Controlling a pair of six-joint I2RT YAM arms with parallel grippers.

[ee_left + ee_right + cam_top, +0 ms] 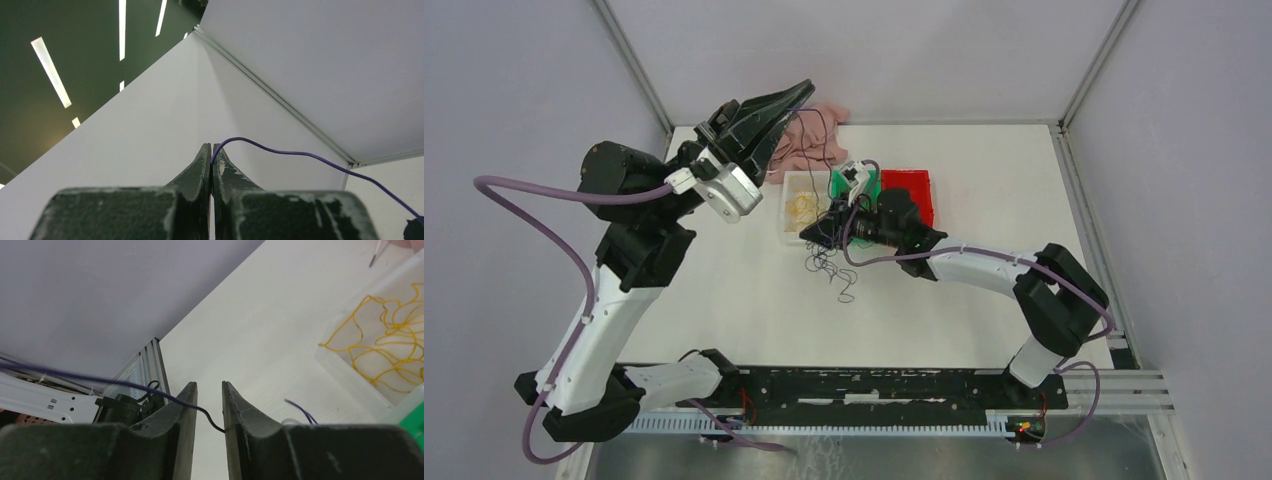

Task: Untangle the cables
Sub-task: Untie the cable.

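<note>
Purple cable [300,154] pinched in raised L claw [212,146]; R claw [209,386] low, part-open astride it.

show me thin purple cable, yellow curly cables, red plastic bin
thin purple cable [300,154]: left wrist view, its arching span
yellow curly cables [387,347]: right wrist view, the middle loops
red plastic bin [919,190]: top view, bare inside

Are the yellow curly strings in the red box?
No, the thin curly yellow wires lie in the clear plastic tray.

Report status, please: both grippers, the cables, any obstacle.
Left gripper shut on purple cable, held high. Right gripper open around that cable. Yellow cables in clear bin. No obstacle seen.
</note>
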